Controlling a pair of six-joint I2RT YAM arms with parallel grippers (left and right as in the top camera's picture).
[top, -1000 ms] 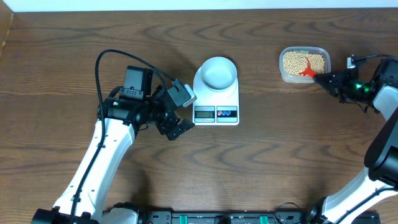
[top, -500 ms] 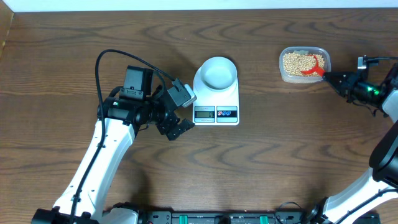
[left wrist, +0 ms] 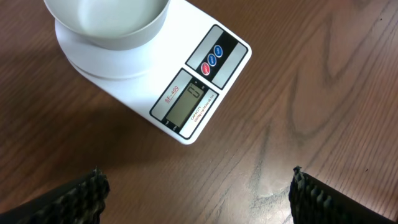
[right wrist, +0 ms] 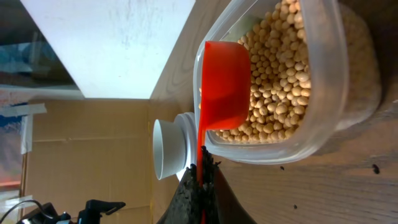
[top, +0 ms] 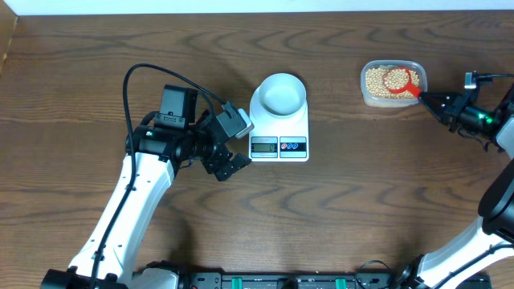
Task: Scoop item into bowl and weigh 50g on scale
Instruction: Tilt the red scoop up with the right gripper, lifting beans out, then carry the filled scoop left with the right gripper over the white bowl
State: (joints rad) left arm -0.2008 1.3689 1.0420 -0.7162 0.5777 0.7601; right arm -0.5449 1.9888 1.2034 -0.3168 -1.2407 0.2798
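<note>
The white bowl (top: 279, 92) stands empty on the white scale (top: 280, 136); both show in the left wrist view, the bowl (left wrist: 106, 22) and the scale (left wrist: 193, 93). Beige beans (top: 377, 80) fill a clear tub (top: 393, 100) at the back right; the beans also show in the right wrist view (right wrist: 280, 68). My right gripper (top: 430, 99) is shut on the handle of a red scoop (top: 396, 79), whose cup sits over the beans (right wrist: 224, 84). My left gripper (top: 229, 164) is open and empty, just left of the scale's display end.
The tub's wall (right wrist: 311, 118) is close to my right fingers. The table's back edge runs along the top of the overhead view. A black cable (top: 140, 76) loops over the left arm.
My right gripper has pulled back to the right and turned the red scoop, so its cup now lies over the beans. The left arm has not moved.
</note>
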